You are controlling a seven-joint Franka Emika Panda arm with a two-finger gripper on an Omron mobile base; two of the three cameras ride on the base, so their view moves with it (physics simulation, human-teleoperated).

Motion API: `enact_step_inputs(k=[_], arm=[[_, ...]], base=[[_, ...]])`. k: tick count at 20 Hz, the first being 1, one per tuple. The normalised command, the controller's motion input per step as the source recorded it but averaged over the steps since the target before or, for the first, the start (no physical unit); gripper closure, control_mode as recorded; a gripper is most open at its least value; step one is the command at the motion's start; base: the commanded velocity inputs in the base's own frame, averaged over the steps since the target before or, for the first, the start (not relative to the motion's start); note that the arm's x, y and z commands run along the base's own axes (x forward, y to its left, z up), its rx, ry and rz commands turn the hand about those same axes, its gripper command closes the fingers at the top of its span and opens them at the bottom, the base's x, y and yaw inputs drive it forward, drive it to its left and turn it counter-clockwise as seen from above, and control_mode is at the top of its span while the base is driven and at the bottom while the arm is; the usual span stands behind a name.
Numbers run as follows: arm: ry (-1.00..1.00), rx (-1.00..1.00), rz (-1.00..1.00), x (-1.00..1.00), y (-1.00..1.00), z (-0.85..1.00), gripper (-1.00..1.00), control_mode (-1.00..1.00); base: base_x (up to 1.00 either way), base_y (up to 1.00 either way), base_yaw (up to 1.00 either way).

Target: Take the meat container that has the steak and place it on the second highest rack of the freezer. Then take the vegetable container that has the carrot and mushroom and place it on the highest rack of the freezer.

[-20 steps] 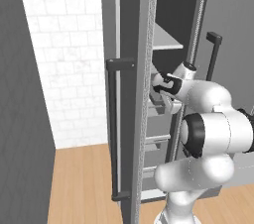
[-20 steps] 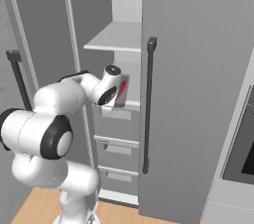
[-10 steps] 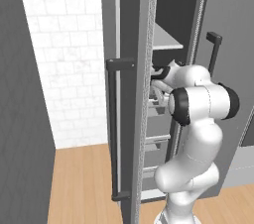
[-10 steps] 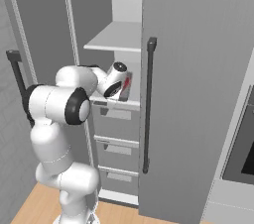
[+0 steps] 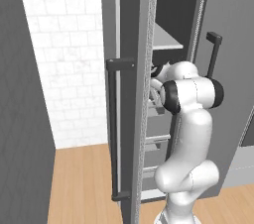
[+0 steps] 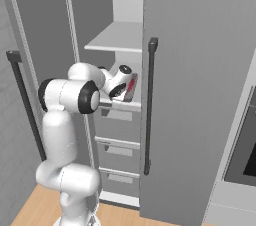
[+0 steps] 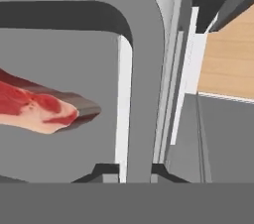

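The two-finger gripper (image 7: 124,168) is clamped on the smooth rim of the dark-grey, straight-sided meat container (image 7: 149,69). A marbled red steak slab (image 7: 37,106) lies flat inside. The tray sits tilted at the tall grey freezer (image 6: 200,95).

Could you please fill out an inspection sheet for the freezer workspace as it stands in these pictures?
Surface: the second highest rack of the open freezer; the highest rack lies bare above it.
Job's things: meat container with the steak inside, tilted, at the second rack; whether it rests there, cannot tell.
Clutter: nothing seen.
Grippers: gripper shut on the meat container's rim, inside the freezer.
Cables: nothing seen.
Surroundings: grey drawers below the racks, white tile wall, wooden floor.
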Motion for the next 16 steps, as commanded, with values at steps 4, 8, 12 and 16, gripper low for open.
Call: enact_step_inputs(k=[4,8,12,16], arm=[[0.03,0.00,0.00,0.70,0.00,-0.13,1.00,-1.00],[0.01,0.01,0.00,0.18,0.00,-0.24,1.00,-1.00],[0.00,0.00,0.00,0.01,0.00,-0.32,1.00,-1.00],[0.00,0.00,0.00,-0.11,0.02,-0.40,-1.00,-1.00]], base=[[0.00,0.00,0.00],[0.00,0.00,0.00],[0.00,0.00,0.00],[0.00,0.00,0.00]])
